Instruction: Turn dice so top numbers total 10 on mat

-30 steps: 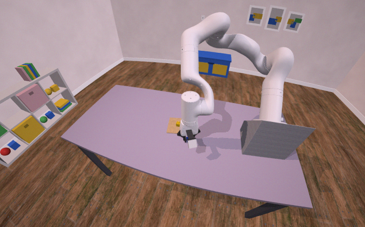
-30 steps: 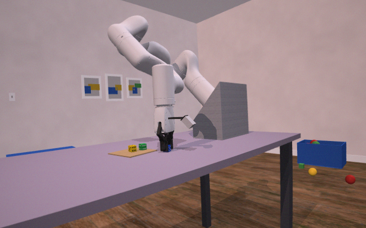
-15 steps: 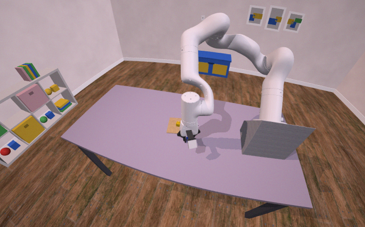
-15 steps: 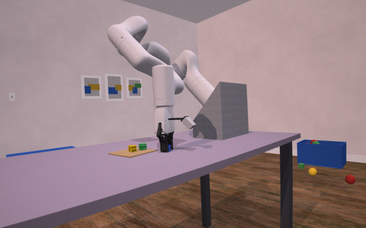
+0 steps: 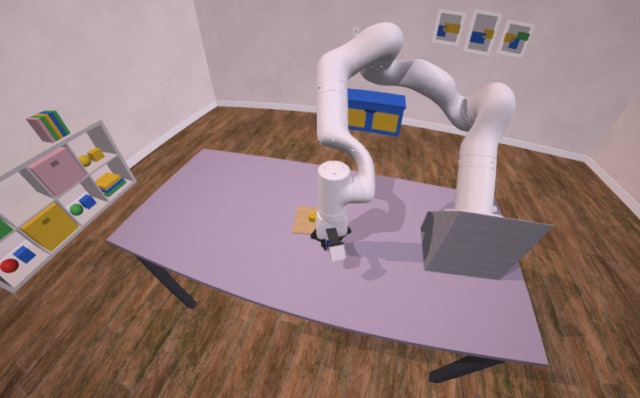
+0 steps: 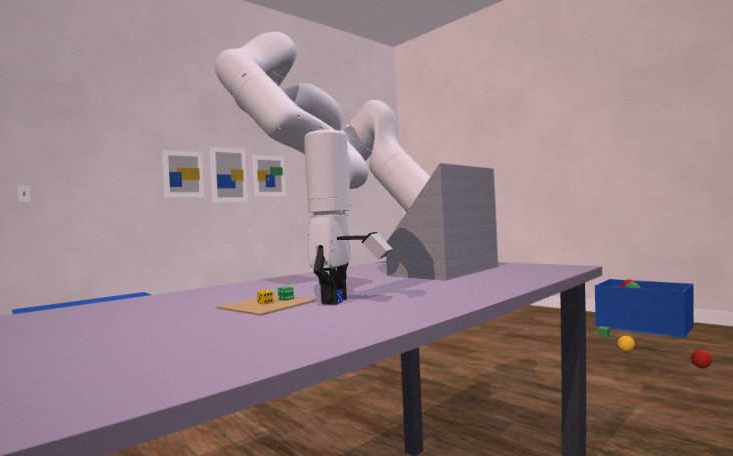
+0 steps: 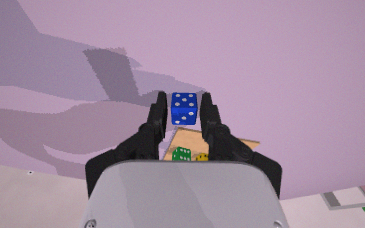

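Observation:
My gripper points down, low over the table just beside the mat. Its fingers stand partly open around the blue die, with a narrow gap on each side in the wrist view. The blue die is off the mat; the wrist view shows a five face and a three face. The yellow die and the green die are on the tan mat. Their top numbers are too small to read surely. The arm hides the green die in the top view.
The lilac table carries the grey arm base on its right. The wrist camera housing sticks out from the hand, on the side away from the mat.

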Robot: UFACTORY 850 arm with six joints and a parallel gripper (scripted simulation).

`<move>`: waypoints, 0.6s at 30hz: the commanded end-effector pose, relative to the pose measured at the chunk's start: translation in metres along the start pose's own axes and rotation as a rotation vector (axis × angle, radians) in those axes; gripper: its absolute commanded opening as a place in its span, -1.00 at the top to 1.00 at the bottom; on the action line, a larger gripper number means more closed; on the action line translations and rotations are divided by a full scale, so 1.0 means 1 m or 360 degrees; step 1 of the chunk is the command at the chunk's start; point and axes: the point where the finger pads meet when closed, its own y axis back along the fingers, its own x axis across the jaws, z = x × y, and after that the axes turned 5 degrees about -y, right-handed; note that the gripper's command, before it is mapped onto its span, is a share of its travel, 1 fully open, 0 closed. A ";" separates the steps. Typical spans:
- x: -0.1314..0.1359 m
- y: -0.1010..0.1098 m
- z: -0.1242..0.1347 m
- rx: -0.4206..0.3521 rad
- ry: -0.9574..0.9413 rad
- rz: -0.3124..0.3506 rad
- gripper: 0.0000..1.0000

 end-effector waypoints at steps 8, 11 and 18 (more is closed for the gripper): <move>0.001 0.001 0.000 0.0000 -0.0001 0.0002 0.17; 0.001 0.001 0.000 0.0000 -0.0001 0.0002 0.58; 0.001 0.001 0.000 0.0000 -0.0001 0.0002 0.58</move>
